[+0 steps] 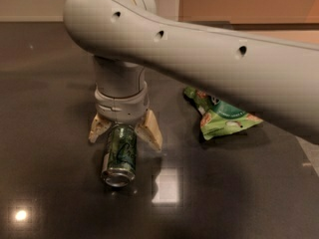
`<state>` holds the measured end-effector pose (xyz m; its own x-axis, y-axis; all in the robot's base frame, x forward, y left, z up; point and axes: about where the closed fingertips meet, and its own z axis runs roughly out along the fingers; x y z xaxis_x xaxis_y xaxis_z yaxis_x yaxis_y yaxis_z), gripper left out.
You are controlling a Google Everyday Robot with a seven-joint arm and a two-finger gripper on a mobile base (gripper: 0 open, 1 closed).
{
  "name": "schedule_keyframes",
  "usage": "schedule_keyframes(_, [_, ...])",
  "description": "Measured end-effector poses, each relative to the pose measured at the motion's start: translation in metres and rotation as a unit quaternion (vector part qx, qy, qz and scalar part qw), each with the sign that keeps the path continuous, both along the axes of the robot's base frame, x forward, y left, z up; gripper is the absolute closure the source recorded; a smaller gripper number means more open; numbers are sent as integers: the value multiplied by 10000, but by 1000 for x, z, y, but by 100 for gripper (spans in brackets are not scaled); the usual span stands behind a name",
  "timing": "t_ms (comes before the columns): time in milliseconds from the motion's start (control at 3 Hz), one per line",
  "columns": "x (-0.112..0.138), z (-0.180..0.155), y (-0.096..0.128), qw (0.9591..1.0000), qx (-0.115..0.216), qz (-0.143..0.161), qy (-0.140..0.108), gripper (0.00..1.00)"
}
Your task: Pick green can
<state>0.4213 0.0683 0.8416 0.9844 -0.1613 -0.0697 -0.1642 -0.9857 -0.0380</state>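
The green can (119,156) lies on its side on the dark table (50,193), its silver end facing me. My gripper (124,132) is low over the can's far half, open, with one tan finger (98,128) on the can's left and the other tan finger (151,131) on its right. The fingers straddle the can and stand a little apart from its sides. The can's far end is hidden under the wrist.
A crinkled green snack bag (222,117) lies to the right of the gripper, partly hidden by my grey arm (209,59), which crosses the upper right. A table edge shows at the far right (311,156).
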Motion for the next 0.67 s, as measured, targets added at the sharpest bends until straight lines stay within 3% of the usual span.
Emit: schedule_keyframes(667, [-6,-2,1,9997,-149,141,151,64])
